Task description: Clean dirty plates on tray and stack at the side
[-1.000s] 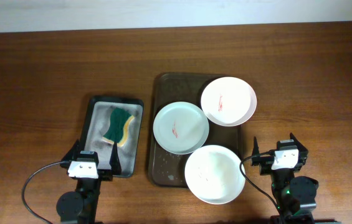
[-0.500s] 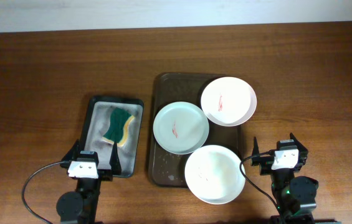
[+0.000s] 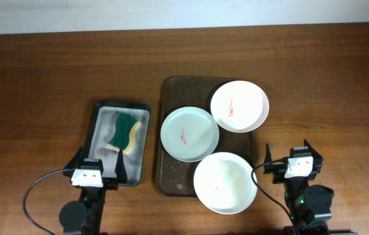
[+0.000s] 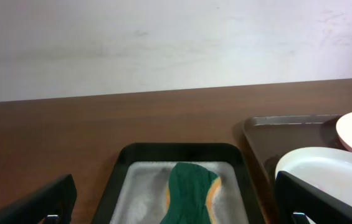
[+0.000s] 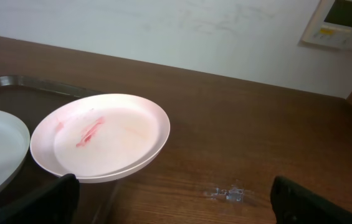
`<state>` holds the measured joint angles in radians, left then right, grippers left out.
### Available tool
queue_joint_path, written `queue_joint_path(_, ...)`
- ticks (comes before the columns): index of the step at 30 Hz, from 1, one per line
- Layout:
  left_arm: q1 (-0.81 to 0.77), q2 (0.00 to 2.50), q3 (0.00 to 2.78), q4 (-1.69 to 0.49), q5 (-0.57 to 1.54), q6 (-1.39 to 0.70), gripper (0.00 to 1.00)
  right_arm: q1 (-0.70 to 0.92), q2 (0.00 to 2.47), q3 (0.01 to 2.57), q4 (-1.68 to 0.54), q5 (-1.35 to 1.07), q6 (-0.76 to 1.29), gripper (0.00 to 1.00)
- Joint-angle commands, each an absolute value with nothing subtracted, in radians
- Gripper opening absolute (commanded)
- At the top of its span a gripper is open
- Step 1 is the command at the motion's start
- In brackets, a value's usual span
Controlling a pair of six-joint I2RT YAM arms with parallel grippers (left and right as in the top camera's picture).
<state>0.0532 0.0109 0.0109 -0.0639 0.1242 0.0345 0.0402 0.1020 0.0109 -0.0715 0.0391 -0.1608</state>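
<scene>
The desk (image 3: 40, 65) carried the big brown tray (image 3: 173, 177). A smaller black tray (image 3: 99, 109) lay to the left of the tray and apart from it. All three plates sat on the tray, each with reddish smears:

- The pale green plate (image 3: 189, 134) was toward the tray's left side.
- The pinkish-white plate (image 3: 240, 106) overhung the far right corner.
- The white plate (image 3: 224, 183) overhung the near right corner.

The green-yellow sponge (image 3: 125, 132) rested in the black tray.

The left fingers (image 4: 45, 202) were spread wide and empty, left of the tray and just short of the sponge. The right fingers (image 5: 313, 202) were likewise released and held nothing, just right of the tray's near corner.

Fetching the sponge seemed the step in hand. The left fingers would do best to straddle its narrow width and close firmly.

Against the frames from a second earlier, nothing had moved.
</scene>
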Motion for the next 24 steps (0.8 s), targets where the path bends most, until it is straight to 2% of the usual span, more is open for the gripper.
queue_joint_path(1,0.05,0.007,0.009,-0.066,0.142,0.05,0.99,0.045,0.101,0.006,-0.079,0.034,-0.157,0.99)
queue_joint_path(17,0.05,0.007,0.009,-0.065,0.144,0.049,0.99,0.045,0.101,0.006,-0.079,0.037,-0.157,0.99)
queue_joint_path(19,0.05,0.007,0.009,-0.056,0.195,0.05,1.0,0.045,0.101,0.006,-0.08,0.031,-0.156,0.99)
queue_joint_path(22,0.05,0.007,0.01,0.006,0.341,0.049,0.99,0.045,0.101,0.006,-0.052,-0.102,-0.092,0.99)
queue_joint_path(24,0.05,0.007,0.035,0.095,0.442,-0.024,0.99,0.046,0.101,0.008,0.015,-0.348,-0.092,0.99)
